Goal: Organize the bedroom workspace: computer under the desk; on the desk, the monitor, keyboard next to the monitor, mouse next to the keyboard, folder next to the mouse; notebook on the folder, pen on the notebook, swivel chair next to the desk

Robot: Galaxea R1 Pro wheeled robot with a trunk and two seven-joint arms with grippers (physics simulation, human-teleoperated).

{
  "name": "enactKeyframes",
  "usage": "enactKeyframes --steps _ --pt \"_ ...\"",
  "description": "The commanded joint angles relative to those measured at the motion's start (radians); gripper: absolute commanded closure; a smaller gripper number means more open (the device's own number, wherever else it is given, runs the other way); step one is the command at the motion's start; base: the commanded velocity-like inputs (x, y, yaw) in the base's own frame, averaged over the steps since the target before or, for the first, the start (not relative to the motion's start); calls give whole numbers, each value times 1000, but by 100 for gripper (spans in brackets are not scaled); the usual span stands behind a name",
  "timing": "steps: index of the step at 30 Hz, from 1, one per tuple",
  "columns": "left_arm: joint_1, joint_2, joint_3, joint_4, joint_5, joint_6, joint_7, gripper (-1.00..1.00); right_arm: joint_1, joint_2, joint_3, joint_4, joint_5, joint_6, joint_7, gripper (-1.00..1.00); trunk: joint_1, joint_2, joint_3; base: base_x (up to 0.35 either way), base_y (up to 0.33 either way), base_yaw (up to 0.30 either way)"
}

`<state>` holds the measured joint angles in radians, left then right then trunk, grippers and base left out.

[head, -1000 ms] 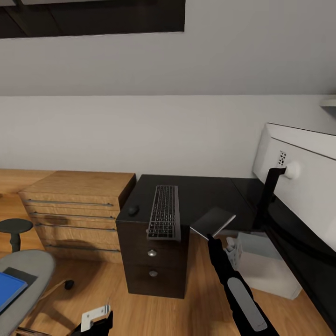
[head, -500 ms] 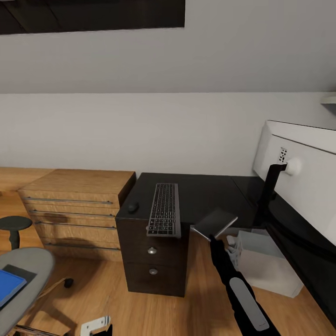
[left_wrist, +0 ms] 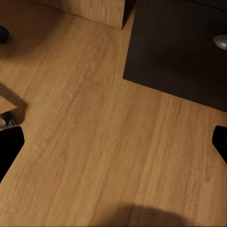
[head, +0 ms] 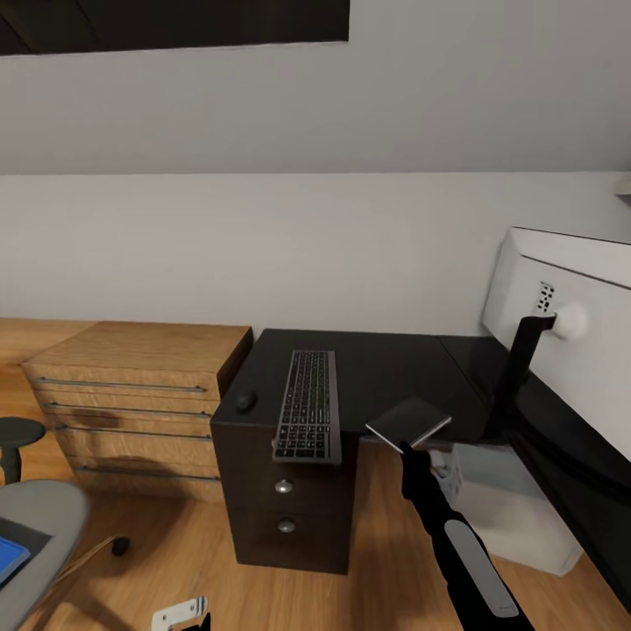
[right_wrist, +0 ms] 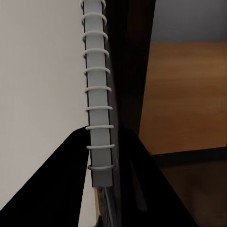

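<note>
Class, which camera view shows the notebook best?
The head view: the notebook appears whole, tilted at the desk edge, held by the right gripper. The right wrist view shows its spiral spine close up.

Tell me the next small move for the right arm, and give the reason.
Probably carry the notebook a little further over the desk without releasing it. The right pincer is shut on its spiral edge, holding it tilted just past the desk's front edge, right of the keyboard. The folder it should stack on lies on the swivel chair.
</note>
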<state>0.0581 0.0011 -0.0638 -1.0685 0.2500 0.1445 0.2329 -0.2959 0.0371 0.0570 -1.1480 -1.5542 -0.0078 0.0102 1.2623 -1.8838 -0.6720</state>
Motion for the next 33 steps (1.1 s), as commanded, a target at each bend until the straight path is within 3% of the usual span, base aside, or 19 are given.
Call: enactKeyframes --steps 1,17,26,33 --pt "0 0 -2 -2 8 5 7 -100 0 0 0 27 -14 -1 2 100 0 0 -1 143 0 0" --pt "0 -1 -3 -2 7 4 6 -100 0 4 11 44 -14 1 1 100 0 0 -1 93 21 0" --pt "0 1 -46 -4 6 3 6 -100 0 4 13 44 -15 2 1 100 0 0 -1 2 1 0" --pt "0 3 -53 -2 5 3 8 -100 0 4 14 44 -15 2 1 100 0 0 -1 112 0 0"
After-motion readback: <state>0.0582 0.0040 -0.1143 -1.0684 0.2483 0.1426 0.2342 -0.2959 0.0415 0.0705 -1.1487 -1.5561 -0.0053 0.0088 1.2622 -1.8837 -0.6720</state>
